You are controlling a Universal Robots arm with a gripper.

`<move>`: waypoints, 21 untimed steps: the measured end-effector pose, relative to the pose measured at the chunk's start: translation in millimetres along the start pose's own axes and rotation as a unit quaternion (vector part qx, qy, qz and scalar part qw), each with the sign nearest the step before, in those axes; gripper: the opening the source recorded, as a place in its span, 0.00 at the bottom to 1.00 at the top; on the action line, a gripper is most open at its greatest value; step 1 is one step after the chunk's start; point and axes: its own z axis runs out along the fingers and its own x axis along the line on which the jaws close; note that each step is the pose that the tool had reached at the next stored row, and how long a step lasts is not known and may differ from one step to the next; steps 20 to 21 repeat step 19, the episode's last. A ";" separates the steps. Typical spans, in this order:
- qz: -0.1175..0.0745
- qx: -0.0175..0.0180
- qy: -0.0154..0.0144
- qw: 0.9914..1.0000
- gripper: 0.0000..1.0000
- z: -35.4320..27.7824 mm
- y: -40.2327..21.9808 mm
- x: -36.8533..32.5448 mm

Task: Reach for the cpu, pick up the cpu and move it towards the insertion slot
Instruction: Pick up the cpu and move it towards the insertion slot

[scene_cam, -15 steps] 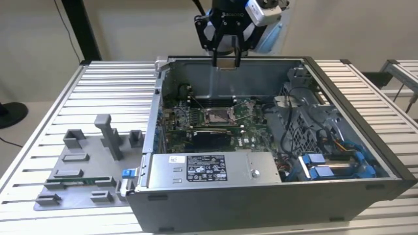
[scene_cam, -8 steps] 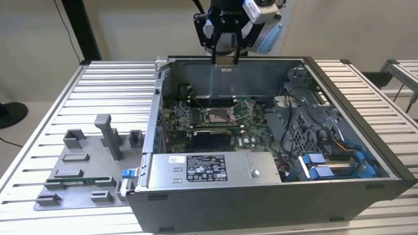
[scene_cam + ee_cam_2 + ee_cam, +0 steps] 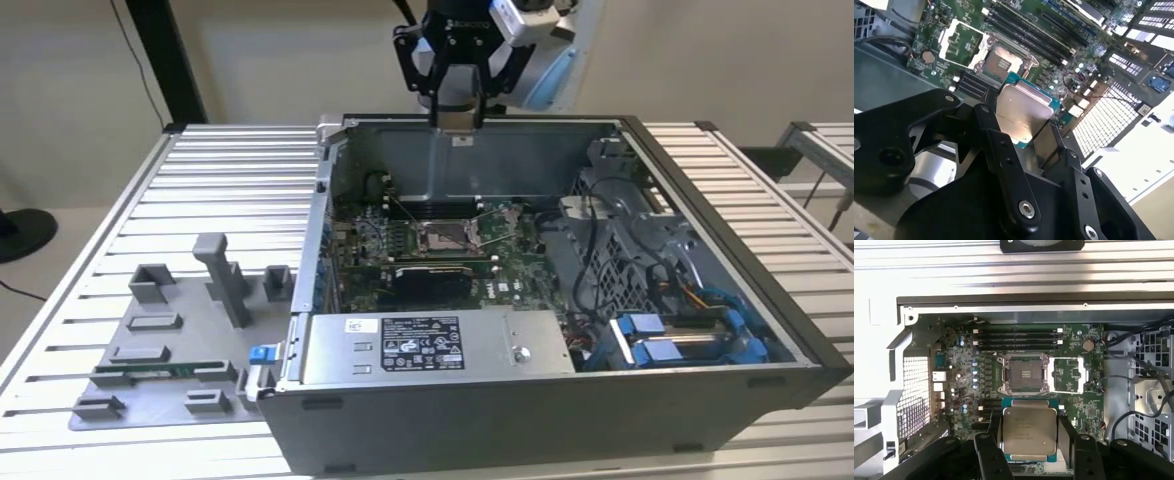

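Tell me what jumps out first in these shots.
The square silvery-topped cpu with a teal rim stands out, clamped in the black gripper, in both wrist views. Beyond it on the green motherboard lies the silver-framed insertion slot, its dark centre exposed. In the exterior view the gripper hangs above the open grey computer case's far wall.

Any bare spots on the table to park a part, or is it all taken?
Free: ribbed table beyond the grey fixture plate, on the exterior view's left of the computer case. Crowded: fixture plate with its blocks; case interior around the insertion slot, gripper holding the cpu above.
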 end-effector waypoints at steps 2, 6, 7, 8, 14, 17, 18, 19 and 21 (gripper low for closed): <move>0.002 0.000 0.000 1.000 0.00 0.6 2.2 0.4; 0.007 0.000 0.000 1.000 0.00 2.3 7.4 0.8; 0.008 0.000 0.000 1.000 0.00 2.9 9.0 0.9; 0.009 0.000 0.000 1.000 0.00 3.6 10.5 1.0; 0.016 0.000 -0.001 1.000 0.00 6.1 15.1 1.2; 0.016 0.000 -0.001 1.000 0.00 6.2 15.1 1.2; 0.016 0.000 -0.001 1.000 0.00 6.1 15.1 1.2; 0.016 0.000 -0.001 1.000 0.00 6.1 15.1 1.2; 0.016 0.000 -0.001 1.000 0.00 6.1 15.1 1.2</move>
